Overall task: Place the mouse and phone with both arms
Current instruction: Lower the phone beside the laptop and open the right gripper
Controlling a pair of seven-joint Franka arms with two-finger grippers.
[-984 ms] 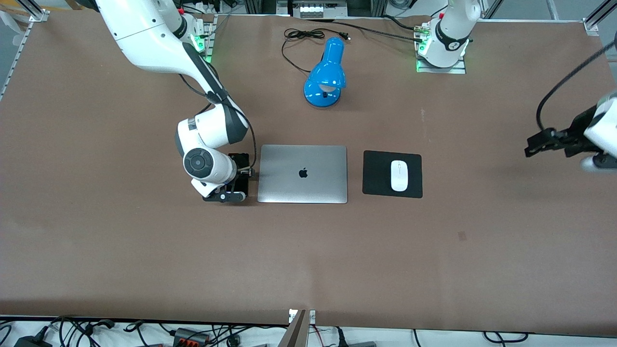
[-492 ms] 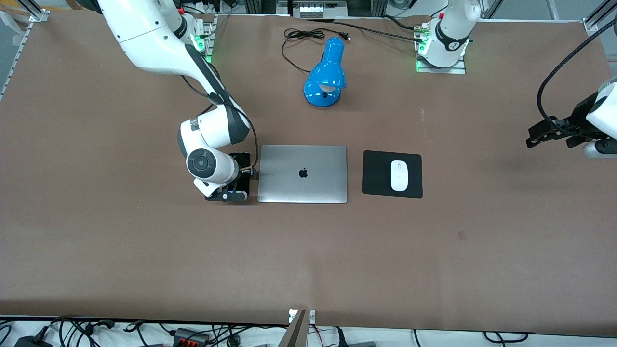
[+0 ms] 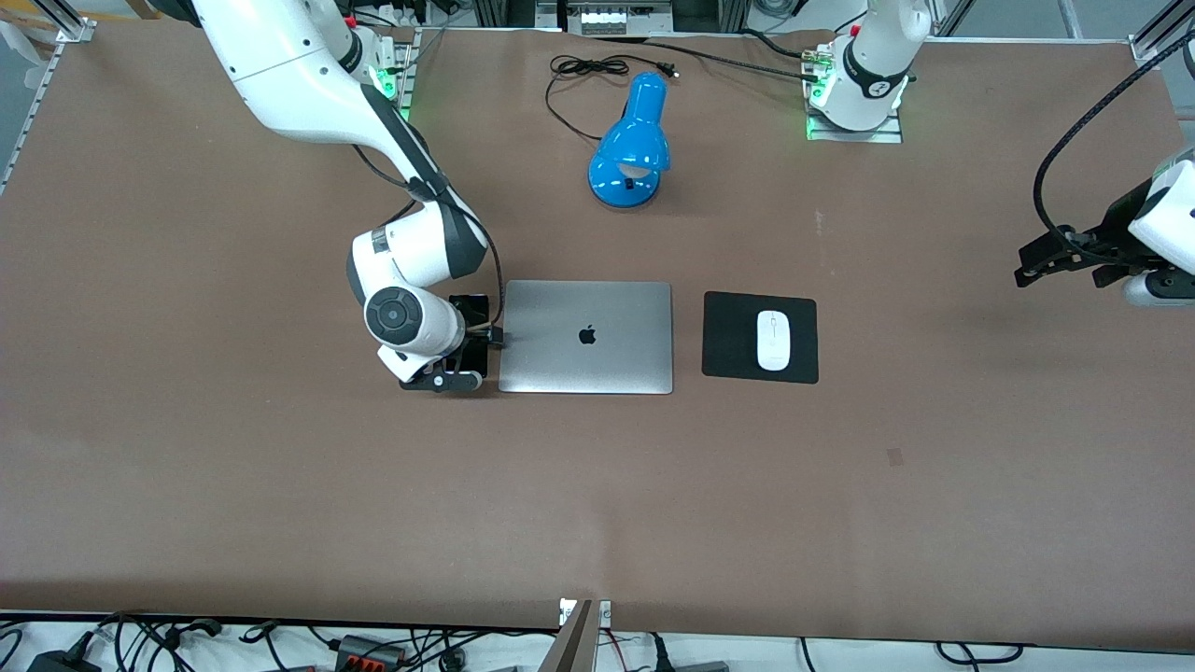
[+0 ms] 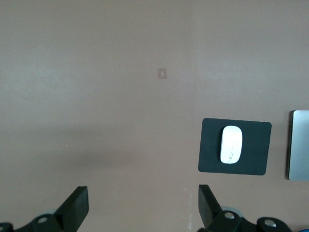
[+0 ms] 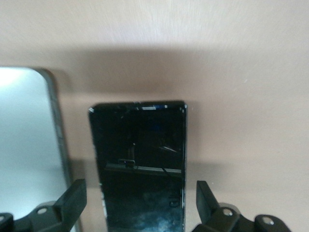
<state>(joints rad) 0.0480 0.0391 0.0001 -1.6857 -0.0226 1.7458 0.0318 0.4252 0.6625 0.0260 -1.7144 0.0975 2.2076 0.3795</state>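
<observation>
The black phone (image 5: 140, 159) lies flat on the table beside the closed silver laptop (image 3: 586, 338), toward the right arm's end; only its end (image 3: 469, 306) shows in the front view. My right gripper (image 3: 462, 359) is open low over it (image 5: 140, 191), one finger on each side, both apart from it. The white mouse (image 3: 773, 340) sits on the black mouse pad (image 3: 728, 359), and shows in the left wrist view (image 4: 231, 151). My left gripper (image 3: 1027, 271) is open and empty (image 4: 142, 193), up over bare table at the left arm's end.
A blue desk lamp (image 3: 630, 154) with a black cable (image 3: 583, 75) lies farther from the front camera than the laptop. The laptop's edge (image 5: 24, 145) runs close beside the phone. The mouse pad (image 4: 258, 145) and laptop edge (image 4: 300, 145) show in the left wrist view.
My right wrist has shifted slightly toward the laptop over the phone. My left gripper has drifted a little toward the robots' edge of the table. Mouse and laptop have not moved.
</observation>
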